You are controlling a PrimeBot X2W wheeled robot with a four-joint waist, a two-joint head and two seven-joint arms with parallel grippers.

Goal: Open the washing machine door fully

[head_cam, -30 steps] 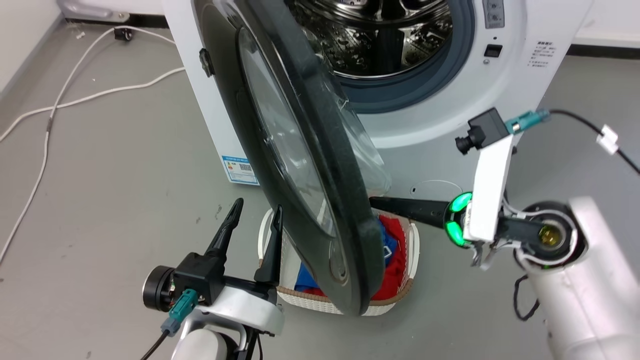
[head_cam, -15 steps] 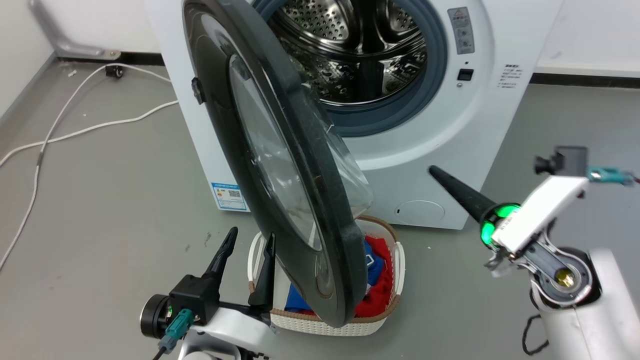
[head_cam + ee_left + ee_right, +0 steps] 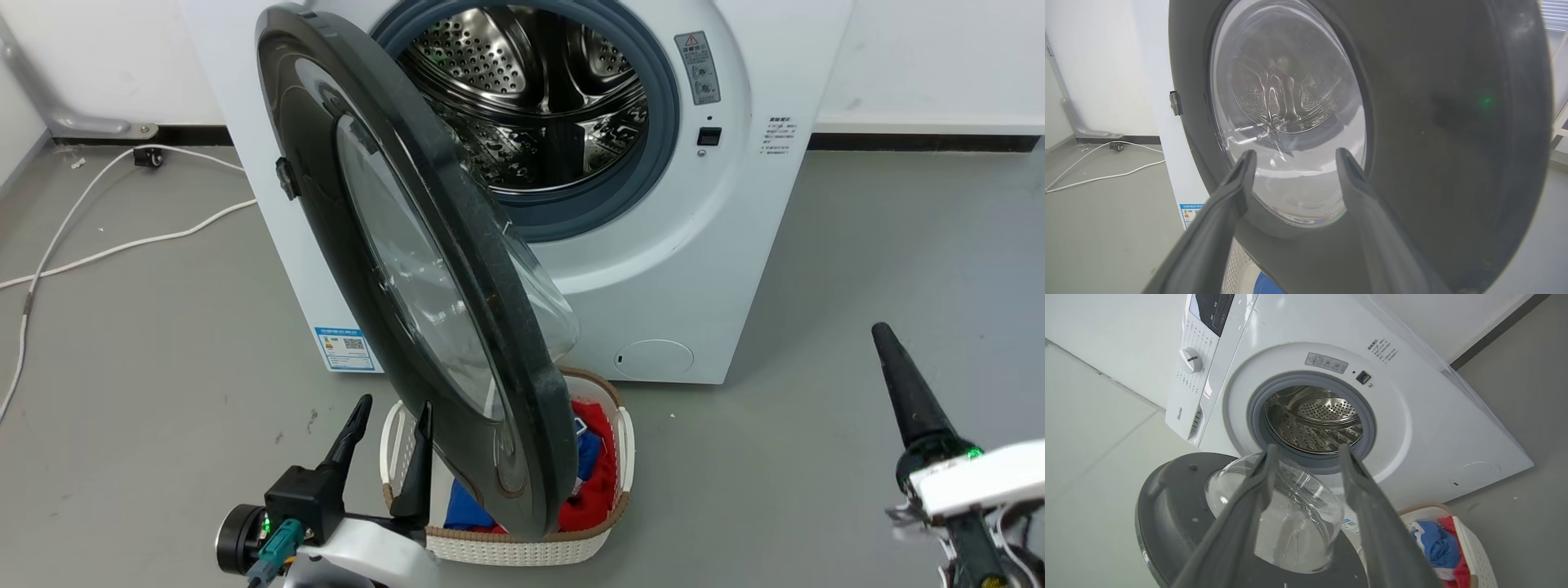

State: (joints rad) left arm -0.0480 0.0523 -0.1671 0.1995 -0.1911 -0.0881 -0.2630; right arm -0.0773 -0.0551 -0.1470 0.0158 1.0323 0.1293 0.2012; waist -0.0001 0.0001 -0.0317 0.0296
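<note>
The washing machine door, a big glossy black disc with a clear glass bowl, stands swung out from the white machine, edge-on to the head view, leaving the steel drum exposed. My left gripper is open just left of the door's lower edge, on its outer side. In the left wrist view its fingertips face the door's glass, with nothing held. My right gripper stands far off at the lower right, pointing up. The right wrist view shows it open and well away from the door's inner face.
A white wicker basket of red and blue clothes sits on the grey floor right under the door's lower edge. A white cable trails across the floor at left. A round white service flap is low on the machine's front.
The head camera has drawn back and up. My right gripper left the door's inner edge, swung out to the lower right and now points up. The door and left gripper hold about the same.
</note>
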